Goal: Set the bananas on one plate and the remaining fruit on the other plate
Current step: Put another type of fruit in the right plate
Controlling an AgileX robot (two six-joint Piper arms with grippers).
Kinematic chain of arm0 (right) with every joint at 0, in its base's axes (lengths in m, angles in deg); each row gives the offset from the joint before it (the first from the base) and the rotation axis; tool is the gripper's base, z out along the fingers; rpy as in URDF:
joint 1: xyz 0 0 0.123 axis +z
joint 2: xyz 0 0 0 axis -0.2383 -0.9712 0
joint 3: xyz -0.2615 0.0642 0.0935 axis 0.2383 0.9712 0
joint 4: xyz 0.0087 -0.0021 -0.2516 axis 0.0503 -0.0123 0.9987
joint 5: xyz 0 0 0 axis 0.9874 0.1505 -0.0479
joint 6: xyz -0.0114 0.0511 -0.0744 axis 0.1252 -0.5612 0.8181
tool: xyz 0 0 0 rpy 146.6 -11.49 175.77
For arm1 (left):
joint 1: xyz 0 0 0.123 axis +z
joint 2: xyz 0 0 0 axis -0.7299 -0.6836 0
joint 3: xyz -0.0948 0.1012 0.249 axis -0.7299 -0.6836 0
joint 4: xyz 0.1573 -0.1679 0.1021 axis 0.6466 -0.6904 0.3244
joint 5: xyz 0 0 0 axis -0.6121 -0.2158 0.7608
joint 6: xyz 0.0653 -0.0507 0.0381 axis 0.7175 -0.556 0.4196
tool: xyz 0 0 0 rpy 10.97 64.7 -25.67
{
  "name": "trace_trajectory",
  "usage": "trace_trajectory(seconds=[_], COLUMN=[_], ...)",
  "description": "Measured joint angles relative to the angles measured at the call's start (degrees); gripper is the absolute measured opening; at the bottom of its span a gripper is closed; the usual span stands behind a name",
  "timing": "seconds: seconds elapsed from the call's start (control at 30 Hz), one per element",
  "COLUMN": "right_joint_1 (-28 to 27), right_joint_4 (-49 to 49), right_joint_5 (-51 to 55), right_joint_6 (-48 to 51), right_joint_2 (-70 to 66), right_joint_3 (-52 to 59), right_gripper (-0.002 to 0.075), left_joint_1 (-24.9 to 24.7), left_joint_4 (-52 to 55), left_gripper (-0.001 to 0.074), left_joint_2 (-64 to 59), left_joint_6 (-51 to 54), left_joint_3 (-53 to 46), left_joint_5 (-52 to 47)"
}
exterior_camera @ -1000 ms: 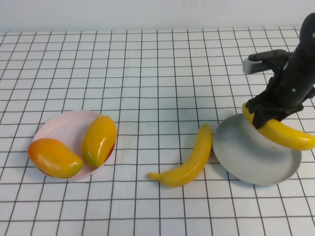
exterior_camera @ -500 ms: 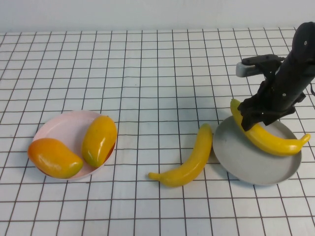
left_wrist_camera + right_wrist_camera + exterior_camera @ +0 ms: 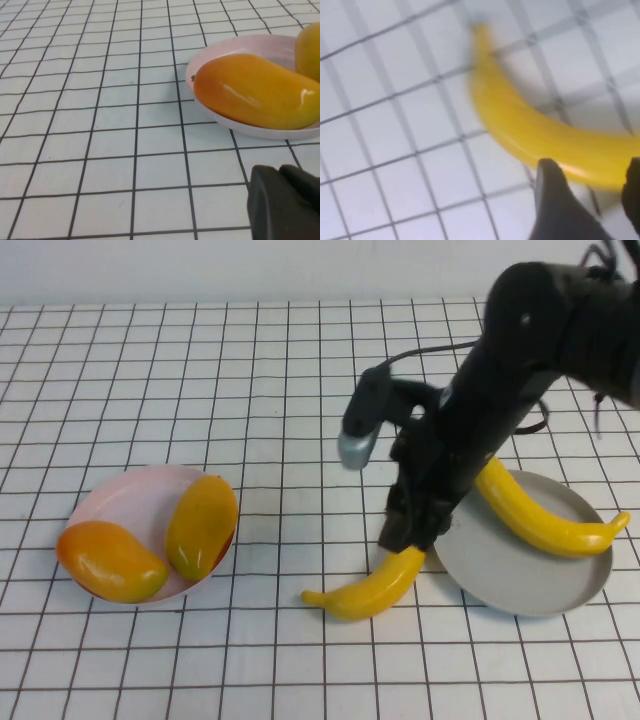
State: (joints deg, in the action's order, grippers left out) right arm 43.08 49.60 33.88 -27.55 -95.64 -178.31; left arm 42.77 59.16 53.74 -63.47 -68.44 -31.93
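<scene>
Bananas lie apart: one banana [image 3: 545, 515] rests across the grey plate [image 3: 520, 580], its tip past the plate's right rim, while the other banana [image 3: 372, 585] [image 3: 535, 132] lies on the gridded counter [image 3: 250, 370] just left of that plate, its upper end beside the rim. The right pincer [image 3: 410, 535] [image 3: 587, 200] hangs directly over that upper end with its two fingers part-open above the fruit, not clamped on it. Well left of the grey plate, the pink plate [image 3: 120, 500] [image 3: 235, 50] holds both mango-like fruits [image 3: 200, 525] [image 3: 255, 90] side by side. The left pincer [image 3: 285, 200] sits clenched near the pink plate, holding nothing.
</scene>
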Motion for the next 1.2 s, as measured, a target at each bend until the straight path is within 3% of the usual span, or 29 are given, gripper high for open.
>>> trace_trajectory(seconds=[0.13,0.2,0.3,0.47,0.63,1.03,1.13,1.2], right_joint_1=[7.5,10.3,12.6,13.1,13.1,13.1,13.1,13.1], right_joint_4=[2.2,4.3,8.1,11.4,15.2,15.6,15.7,15.7], right_joint_5=[-2.1,-3.6,-5.7,-5.7,-1.8,-4.6,-5.9,-7.7], right_joint_6=[5.3,7.9,9.4,10.0,10.6,13.5,13.9,13.2], right_joint_2=[-1.7,-3.2,-5.2,-6.9,-6.9,-10.8,-12.1,-12.3], right_joint_3=[0.0,0.0,0.0,0.0,0.0,0.0,0.0,0.0], right_gripper=[0.0316,0.0387,0.0485,0.0542,0.0534,0.0517,0.0467,0.038], left_joint_1=[0.0,0.0,0.0,0.0,0.0,0.0,0.0,0.0], left_joint_4=[0.0,0.0,0.0,0.0,0.0,0.0,0.0,0.0], left_gripper=[-0.0004,-0.0004,-0.0004,-0.0004,-0.0004,-0.0004,-0.0004,-0.0004], left_joint_2=[0.0,0.0,0.0,0.0,0.0,0.0,0.0,0.0], left_joint_6=[0.0,0.0,0.0,0.0,0.0,0.0,0.0,0.0], left_joint_3=[0.0,0.0,0.0,0.0,0.0,0.0,0.0,0.0], left_joint_5=[0.0,0.0,0.0,0.0,0.0,0.0,0.0,0.0])
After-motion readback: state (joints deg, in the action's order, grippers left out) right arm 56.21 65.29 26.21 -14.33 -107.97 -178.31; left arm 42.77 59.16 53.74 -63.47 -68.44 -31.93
